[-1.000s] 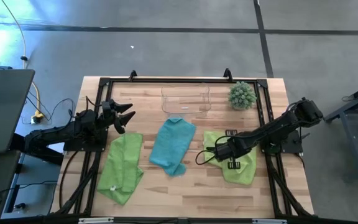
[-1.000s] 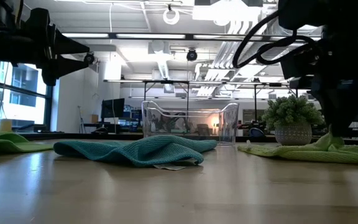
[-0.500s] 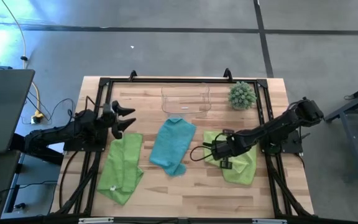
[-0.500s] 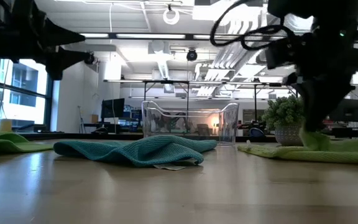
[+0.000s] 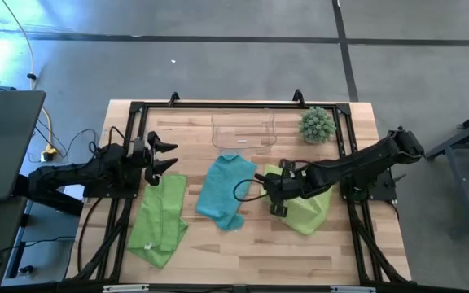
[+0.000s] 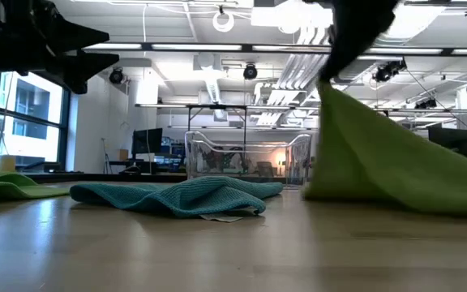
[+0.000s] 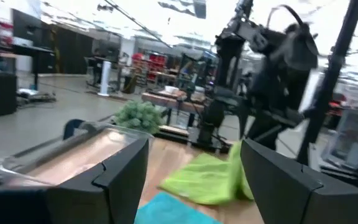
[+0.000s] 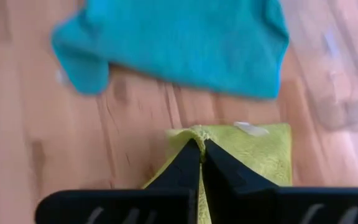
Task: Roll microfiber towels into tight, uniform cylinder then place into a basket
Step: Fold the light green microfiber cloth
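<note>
My right gripper (image 5: 272, 194) is shut on the right lime green towel (image 5: 306, 205), whose left side is raised like a tent in the low view (image 6: 371, 158). The teal towel (image 5: 226, 191) lies crumpled at the table's middle. The other lime green towel (image 5: 159, 218) lies flat at the left. The clear basket (image 5: 243, 130) stands at the far middle. My left gripper (image 5: 165, 155) hovers open above the table's left side, over the left towel's far end. My right gripper pinches the lime green towel's left edge (image 8: 194, 133) between its two shut fingers, close to a small white tag (image 8: 248, 129). The fingers come from above, slanting toward the table's left. The held edge is lifted (image 6: 331, 89); the cloth slopes down taut, its right part (image 6: 444, 203) on the table.
A round spiky green plant ball (image 5: 317, 124) in a pot stands at the far right, next to the basket. Black frame rails (image 5: 129, 163) run along the table's left and right sides. Bare wood (image 5: 243, 252) lies along the near edge.
My right gripper has gone up and toward the table's left, still shut on the lime green towel. The towel's left edge has risen from lying flat into a steep tent, while its right part stays on the table.
</note>
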Available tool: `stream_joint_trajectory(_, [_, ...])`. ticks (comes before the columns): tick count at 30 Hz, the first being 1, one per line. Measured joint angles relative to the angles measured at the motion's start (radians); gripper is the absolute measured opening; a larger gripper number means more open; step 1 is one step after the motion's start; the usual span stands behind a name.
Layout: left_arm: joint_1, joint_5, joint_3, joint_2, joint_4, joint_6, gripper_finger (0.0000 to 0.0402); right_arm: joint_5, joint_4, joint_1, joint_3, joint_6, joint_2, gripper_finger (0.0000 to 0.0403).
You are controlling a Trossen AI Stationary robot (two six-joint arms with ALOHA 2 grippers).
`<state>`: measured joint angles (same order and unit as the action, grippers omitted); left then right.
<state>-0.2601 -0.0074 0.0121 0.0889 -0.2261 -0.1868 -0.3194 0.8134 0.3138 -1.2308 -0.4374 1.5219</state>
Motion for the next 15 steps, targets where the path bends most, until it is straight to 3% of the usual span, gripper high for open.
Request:
stream_joint_trajectory(7, [0.093, -0.005, 0.000, 0.130, -0.145, 0.034, 0.0234, -0.015, 0.014, 0.000, -0.144, 0.000, 0.000, 0.0000])
stream_joint_trajectory(15, [0.183, -0.087, 0.026, 0.323, -0.298, 0.091, 0.0234, -0.016, 0.015, 0.018, -0.274, 0.078, 0.000, 0.0000])
